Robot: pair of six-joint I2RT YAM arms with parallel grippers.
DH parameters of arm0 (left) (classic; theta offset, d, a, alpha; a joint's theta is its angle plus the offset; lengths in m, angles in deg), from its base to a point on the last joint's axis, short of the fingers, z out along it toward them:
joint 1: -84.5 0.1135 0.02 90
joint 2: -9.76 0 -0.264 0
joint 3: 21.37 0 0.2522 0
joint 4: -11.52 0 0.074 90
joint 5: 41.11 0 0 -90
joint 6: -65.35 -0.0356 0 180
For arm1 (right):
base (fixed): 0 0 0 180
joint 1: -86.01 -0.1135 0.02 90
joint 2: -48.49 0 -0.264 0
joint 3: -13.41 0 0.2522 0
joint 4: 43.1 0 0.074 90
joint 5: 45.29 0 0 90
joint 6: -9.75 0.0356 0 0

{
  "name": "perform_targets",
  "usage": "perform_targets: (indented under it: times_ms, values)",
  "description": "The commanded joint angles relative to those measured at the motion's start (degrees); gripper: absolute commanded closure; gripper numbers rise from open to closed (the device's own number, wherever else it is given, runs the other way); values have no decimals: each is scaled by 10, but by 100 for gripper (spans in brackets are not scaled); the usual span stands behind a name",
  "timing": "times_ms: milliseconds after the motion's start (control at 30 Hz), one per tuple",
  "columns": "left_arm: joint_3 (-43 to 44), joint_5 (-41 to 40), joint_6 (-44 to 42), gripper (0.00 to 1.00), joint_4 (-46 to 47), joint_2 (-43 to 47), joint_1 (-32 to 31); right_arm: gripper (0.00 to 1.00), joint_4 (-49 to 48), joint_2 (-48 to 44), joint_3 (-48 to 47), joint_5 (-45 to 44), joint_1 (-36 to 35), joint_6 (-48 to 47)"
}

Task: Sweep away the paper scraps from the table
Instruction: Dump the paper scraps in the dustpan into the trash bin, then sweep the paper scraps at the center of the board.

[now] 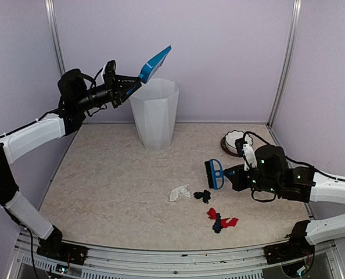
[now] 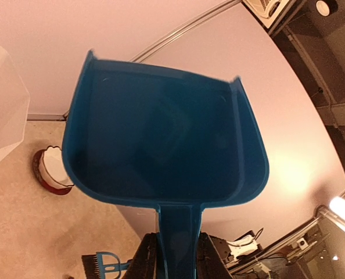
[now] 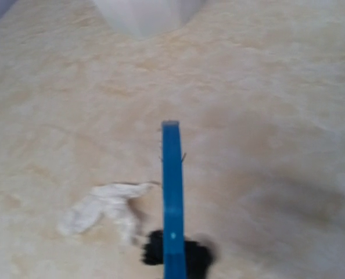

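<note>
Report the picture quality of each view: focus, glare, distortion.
Top external: sharp, evenly lit, soft shadows on the table. Left wrist: fisheye curves straight edges; lamp flares lower right; dustpan dark. Right wrist: blurred throughout; brush and paper scraps fuzzy.

five scraps (image 1: 179,193); one bin (image 1: 155,113), bowl (image 1: 233,141), dustpan (image 1: 155,64), brush (image 1: 214,174)
</note>
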Motion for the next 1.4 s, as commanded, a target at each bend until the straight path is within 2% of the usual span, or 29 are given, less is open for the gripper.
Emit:
perform_targets:
  times_ms: [0,133,367,567,700,833,1000,1167,1367]
  values:
    - [-22,-54,-206,100,-220,73,-11,100,-54,26,-28,77,-2,29]
    - [-52,-143,-315,100,-338,139,-43,100,-105,67,-41,134,-16,73]
    - [-126,-282,-397,100,-444,245,-110,100,-180,189,-85,169,-48,156]
    - [-183,-379,-425,100,-475,300,-194,100,-243,278,-110,172,-51,252]
    - [-209,-422,-425,100,-483,318,-235,100,-253,325,-126,149,-51,309]
    - [-224,-460,-425,100,-489,328,-275,100,-238,362,-130,111,-50,376]
    - [-240,-505,-423,100,-491,328,-327,100,-155,382,-149,65,-47,434]
    - [-243,-522,-427,100,-486,319,-367,100,-106,368,-130,46,-39,467]
    - [-243,-525,-438,100,-467,305,-395,100,-71,323,-63,42,-19,492]
